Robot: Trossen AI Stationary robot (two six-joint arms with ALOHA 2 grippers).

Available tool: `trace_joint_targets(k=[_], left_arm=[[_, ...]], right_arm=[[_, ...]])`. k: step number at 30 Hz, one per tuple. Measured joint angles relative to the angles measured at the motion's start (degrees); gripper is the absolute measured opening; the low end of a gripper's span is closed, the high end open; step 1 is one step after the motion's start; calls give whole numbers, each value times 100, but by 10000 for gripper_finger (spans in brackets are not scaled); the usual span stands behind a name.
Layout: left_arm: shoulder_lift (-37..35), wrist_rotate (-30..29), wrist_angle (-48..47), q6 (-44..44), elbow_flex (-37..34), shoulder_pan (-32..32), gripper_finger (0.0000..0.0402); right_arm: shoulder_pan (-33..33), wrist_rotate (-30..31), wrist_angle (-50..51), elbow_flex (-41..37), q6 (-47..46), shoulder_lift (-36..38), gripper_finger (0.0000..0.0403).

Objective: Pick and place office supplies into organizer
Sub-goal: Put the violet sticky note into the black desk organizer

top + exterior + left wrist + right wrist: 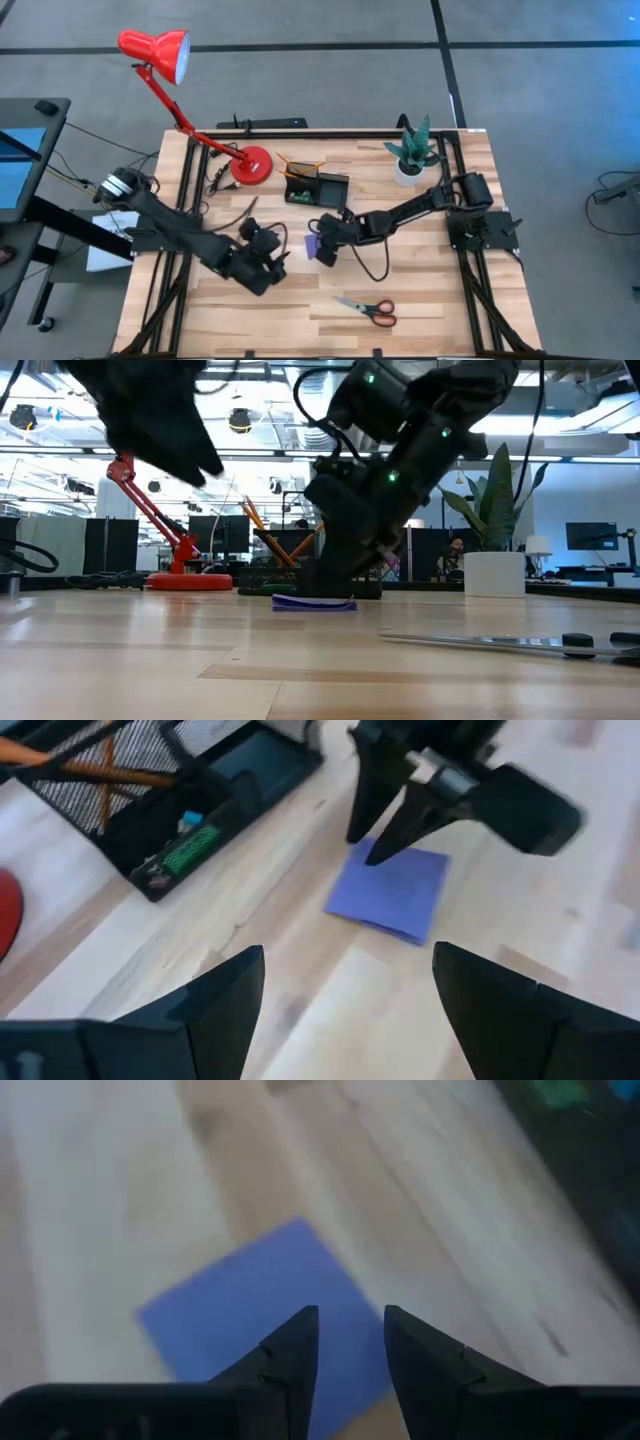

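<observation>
In the high view the organizer (315, 187) sits at upper centre of the table (420, 300), lamp base (251, 165) to its left, plant (411, 152) to its right. The notepad (314, 247) lies below the organizer; the scissors (367, 310) lie lower right of it. Pencils (298, 164) stand in the organizer.

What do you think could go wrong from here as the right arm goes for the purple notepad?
The purple notepad lies flat on the table, so the right end effector, its fingers only narrowly apart over it, may slide it instead of gripping an edge. The open left end effector hovers close by, so the arms could bump. The organizer is near and could be nudged.
</observation>
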State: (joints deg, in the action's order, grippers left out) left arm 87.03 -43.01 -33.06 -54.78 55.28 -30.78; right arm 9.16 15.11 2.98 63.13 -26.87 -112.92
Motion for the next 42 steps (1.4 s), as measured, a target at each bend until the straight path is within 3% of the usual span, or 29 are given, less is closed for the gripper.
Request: trace_joint_targets(k=[4, 11, 17, 21, 30, 35, 42], left_arm=[[467, -39, 223, -13, 11, 346, 281], [978, 1007, 679, 326, 11, 906, 281], [1253, 1390, 1502, 969, 11, 1147, 281], [1256, 1517, 1613, 1123, 5, 1279, 281], [1362, 1767, 1530, 1208, -5, 1438, 281], [1683, 2184, 1625, 1208, -6, 1422, 281], [2034, 2183, 1692, 1059, 27, 1457, 281]], right_arm=[[-74, -10, -21, 4, -13, 11, 115], [-53, -169, 318, 7, -85, 42, 153], [-17, -190, 528, 7, -271, 42, 193], [-42, -656, 386, 9, -305, 11, 205], [-107, -755, -40, 36, -480, -312, 182], [-111, -835, -102, 33, -472, -341, 163], [-113, -860, -105, 24, -470, -348, 144]])
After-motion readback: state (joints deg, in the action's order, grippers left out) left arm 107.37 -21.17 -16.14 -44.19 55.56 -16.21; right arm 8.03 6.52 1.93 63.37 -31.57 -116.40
